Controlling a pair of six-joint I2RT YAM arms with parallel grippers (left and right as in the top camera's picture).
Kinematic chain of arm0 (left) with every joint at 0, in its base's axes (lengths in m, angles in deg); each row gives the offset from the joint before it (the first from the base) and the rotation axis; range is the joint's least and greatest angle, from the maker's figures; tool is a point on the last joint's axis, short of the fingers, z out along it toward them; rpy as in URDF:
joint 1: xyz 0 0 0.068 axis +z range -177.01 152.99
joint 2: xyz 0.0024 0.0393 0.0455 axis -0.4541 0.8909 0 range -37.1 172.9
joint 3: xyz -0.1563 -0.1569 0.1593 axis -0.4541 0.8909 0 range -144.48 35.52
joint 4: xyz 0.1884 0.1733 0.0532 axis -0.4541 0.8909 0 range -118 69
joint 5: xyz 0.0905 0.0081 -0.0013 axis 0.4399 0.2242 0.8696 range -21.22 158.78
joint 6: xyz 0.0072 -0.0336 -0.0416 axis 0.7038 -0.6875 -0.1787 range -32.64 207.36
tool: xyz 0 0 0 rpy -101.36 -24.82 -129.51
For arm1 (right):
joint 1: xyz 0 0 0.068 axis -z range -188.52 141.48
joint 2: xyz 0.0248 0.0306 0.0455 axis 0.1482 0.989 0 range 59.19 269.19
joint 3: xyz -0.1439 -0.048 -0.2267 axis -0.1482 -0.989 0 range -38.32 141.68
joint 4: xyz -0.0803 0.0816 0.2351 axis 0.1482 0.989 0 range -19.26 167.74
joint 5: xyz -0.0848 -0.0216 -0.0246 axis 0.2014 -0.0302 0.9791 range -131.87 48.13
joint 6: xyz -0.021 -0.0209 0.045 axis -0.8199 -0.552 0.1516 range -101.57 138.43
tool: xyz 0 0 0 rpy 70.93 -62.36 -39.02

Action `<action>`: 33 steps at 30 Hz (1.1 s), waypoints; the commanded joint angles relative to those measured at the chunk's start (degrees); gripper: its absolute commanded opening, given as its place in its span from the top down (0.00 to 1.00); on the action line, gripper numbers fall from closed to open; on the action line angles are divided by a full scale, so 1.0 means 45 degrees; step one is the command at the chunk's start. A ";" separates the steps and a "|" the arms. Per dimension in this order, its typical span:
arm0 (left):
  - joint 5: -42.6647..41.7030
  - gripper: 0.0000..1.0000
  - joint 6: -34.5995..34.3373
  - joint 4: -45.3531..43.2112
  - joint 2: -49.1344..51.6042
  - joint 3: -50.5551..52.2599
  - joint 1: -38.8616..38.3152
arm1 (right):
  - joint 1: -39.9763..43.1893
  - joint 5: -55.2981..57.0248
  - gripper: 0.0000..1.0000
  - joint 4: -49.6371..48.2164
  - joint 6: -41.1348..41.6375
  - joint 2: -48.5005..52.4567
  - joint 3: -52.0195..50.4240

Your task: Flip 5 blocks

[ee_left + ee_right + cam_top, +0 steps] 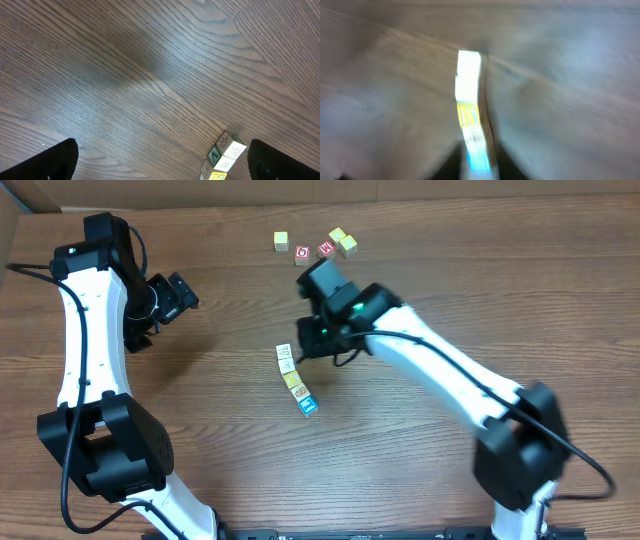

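The right gripper [310, 340] is hovering just beside the far end of the blocks [293, 381], which are lining up mid-way across the tabletop [200, 400]; it is nearly shut, though I cannot tell if it is still closing. The left gripper [185, 292] is hanging released, well left. The cubes look light, stiff and slick: I'd be pinching opposite flat faces.

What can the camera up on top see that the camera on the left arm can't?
Only the overhead view shows the whole left arm and right arm, plus two red cubes and some loose pale cubes beside them at the far side. Only the left wrist view shows, up close, the green printed side of the end block, with the left fingers spread wide at the bottom corners. Both show the wooden table and the row of blocks.
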 commanded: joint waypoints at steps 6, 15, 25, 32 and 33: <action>0.0136 0.00 -0.0539 -0.1724 -0.0204 -0.0117 -0.0117 | 0.0053 0.0039 0.96 0.3070 0.2531 -0.0568 -0.0695; -0.1195 0.00 -0.0568 -0.2093 -0.0199 -0.0117 -0.0117 | -0.1005 -0.0015 0.96 0.1783 0.6203 -0.0568 -0.3740; -0.2171 0.31 0.1710 -0.1919 -0.0175 -0.0117 -0.0952 | -0.2560 0.0816 0.96 -0.0355 0.8160 -0.0559 -0.5231; -0.1137 0.96 0.2463 -0.2089 0.0554 -0.0117 -0.3376 | -0.2555 0.0651 0.96 -0.1307 0.8937 -0.0559 -0.6193; -0.1166 0.96 0.2623 -0.2176 0.0767 -0.0117 -0.3701 | -0.2555 0.0529 0.96 -0.1472 0.8927 -0.0554 -0.6353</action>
